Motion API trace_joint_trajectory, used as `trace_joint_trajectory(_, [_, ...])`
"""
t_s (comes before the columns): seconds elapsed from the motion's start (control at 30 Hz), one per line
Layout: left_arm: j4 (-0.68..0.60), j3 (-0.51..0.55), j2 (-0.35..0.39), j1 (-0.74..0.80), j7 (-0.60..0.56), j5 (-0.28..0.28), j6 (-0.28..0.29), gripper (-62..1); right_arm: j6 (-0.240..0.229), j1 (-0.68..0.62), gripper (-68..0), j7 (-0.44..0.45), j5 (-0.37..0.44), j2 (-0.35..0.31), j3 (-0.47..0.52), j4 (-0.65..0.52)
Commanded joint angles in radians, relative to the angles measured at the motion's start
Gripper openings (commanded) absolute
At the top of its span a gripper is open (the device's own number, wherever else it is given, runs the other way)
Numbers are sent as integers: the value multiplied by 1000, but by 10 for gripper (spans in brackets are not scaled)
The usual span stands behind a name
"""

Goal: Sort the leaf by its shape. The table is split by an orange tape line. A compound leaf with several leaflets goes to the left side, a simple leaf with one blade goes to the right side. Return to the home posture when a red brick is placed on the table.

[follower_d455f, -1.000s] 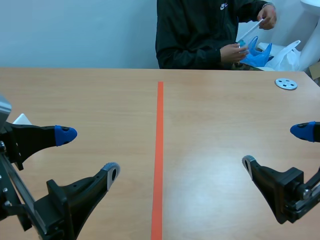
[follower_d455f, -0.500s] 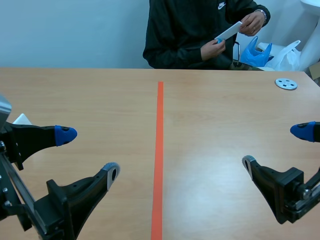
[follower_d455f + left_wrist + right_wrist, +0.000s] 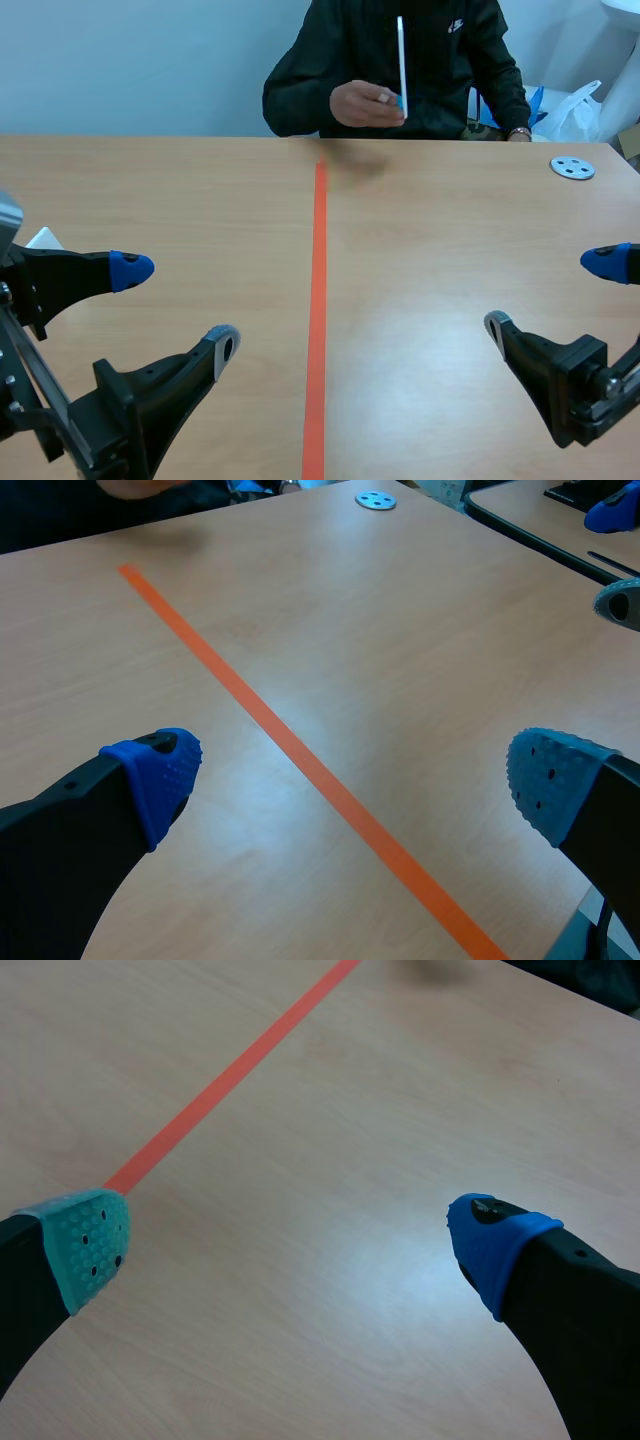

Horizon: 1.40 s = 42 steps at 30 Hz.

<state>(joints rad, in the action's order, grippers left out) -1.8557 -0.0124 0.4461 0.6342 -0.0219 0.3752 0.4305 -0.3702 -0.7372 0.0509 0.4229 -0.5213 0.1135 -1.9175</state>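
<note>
The left gripper [image 3: 176, 307] and right gripper [image 3: 550, 294] are hovering low over the table [image 3: 450, 230], fingers spread wide and gripping nothing, with the tape line [image 3: 318, 300] running between them. Far ahead, a person's hand [image 3: 362, 105] is holding a white card [image 3: 401, 50] upright; whether it bears the leaf cannot be told.

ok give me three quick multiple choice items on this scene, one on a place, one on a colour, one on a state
1. Where does the grey disc lie relative to the tape line?
A. on its left
B. on its right
C. on top of it

2. What colour is the tape line?
A. blue
B. orange
C. green

3. How does the left gripper stand?
A. open
B. shut on a leaf
C. shut on nothing

Answers:
1 B: the disc sits far right of the line.
2 B: the line reads orange on the wood.
3 A: its tips are wide apart, nothing between them.
</note>
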Motion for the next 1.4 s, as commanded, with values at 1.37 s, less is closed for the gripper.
trace_joint_trajectory(1.37, [-3,3,3,-2,51,-1,3,14,4,8,4,11,10,-2,10,-10])
